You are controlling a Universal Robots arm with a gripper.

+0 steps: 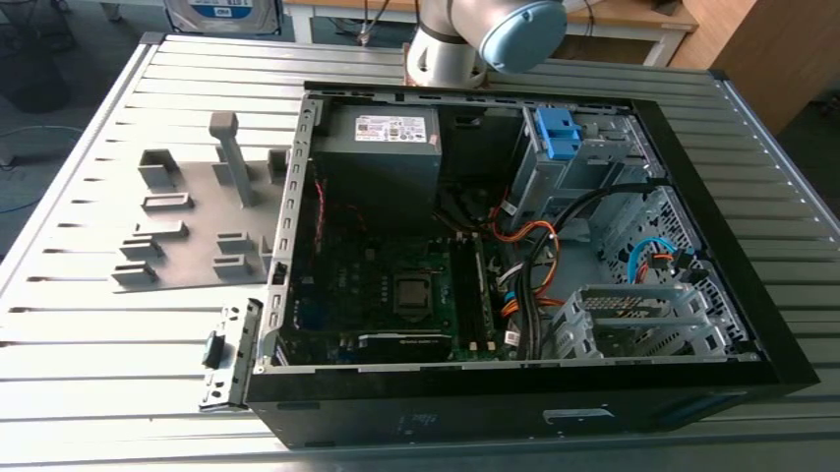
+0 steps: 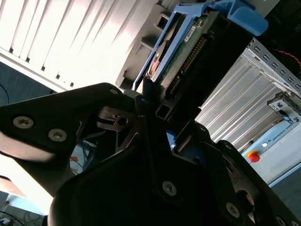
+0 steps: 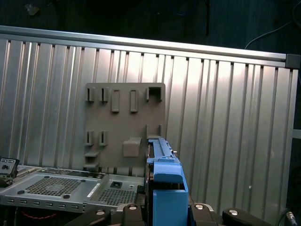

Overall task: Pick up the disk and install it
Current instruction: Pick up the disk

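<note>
Right, the ribbed metal desk [image 1: 105,334] fills the exterior view, and on it lies the big black computer case [image 1: 525,418], side panel off, boards and cables on show. Behind it, at the far edge, stands the arm [image 1: 486,39], pale grey with a light blue cap. On the exterior view's left of the case sits a grey holder plate [image 1: 184,231] with raised slots and one tall post. Inside the case there's the grey power supply [image 1: 381,147] with its white label, and beside it, towards the exterior view's right, the silver drive cage [image 1: 577,167] with its blue latch [image 1: 558,133].

Now to the second wrist view: the black tool [image 2: 162,113] is clenched on the disk [image 2: 188,42], gripping one end, blue bracket around the edge and circuit board and connector pins facing out. In the first wrist view the disk's bracket rises edge-on, with the holder plate and desk behind it.
</note>
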